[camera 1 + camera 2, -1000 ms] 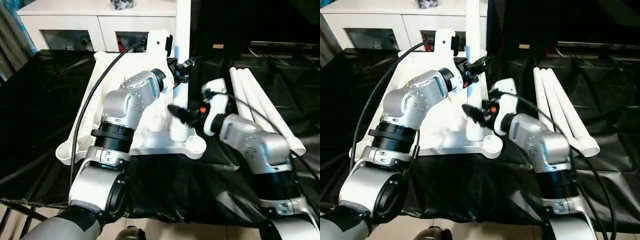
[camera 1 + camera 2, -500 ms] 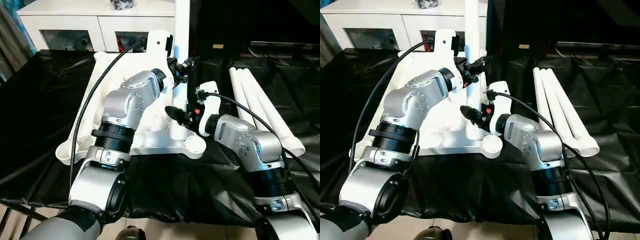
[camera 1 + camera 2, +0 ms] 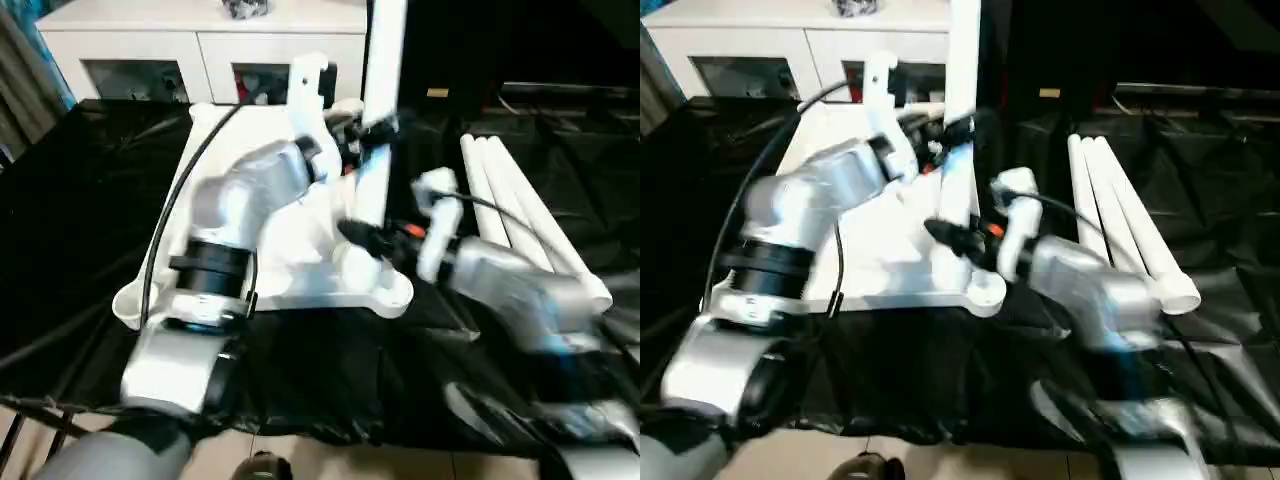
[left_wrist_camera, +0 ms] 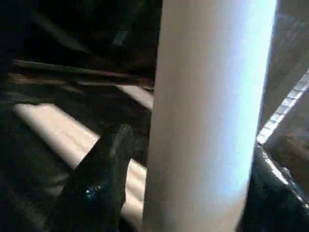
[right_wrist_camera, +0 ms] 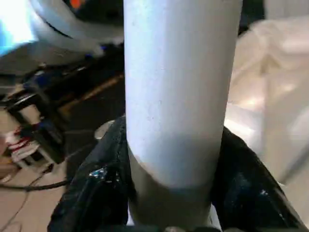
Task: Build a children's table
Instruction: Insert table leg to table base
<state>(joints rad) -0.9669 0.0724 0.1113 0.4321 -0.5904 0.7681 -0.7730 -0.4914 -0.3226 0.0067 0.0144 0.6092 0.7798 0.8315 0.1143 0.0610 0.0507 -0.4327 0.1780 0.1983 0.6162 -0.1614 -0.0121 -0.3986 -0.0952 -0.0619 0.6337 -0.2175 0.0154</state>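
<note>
The children's table lies upside down: its white tabletop (image 3: 320,290) rests on the black cover. One white leg (image 3: 380,60) is held with its lower end beside the near right corner socket (image 3: 385,290), leaning slightly right. My left gripper (image 3: 368,135) straddles the leg high up. In the left wrist view there is a gap between one finger (image 4: 104,179) and the leg (image 4: 207,106), so it is open. My right gripper (image 3: 365,238) holds the leg near its lower end. Both its fingers (image 5: 96,193) press against the leg (image 5: 181,87).
Three spare white legs (image 3: 520,210) lie side by side on the black cover to the right. A white glass-door cabinet (image 3: 150,40) stands behind the work table. The black cover (image 3: 80,200) spreads wide to the left of the tabletop.
My right gripper has closed around the leg's lower end. My left gripper has loosened and its arm has swung back, and the leg's top now leans a little further right.
</note>
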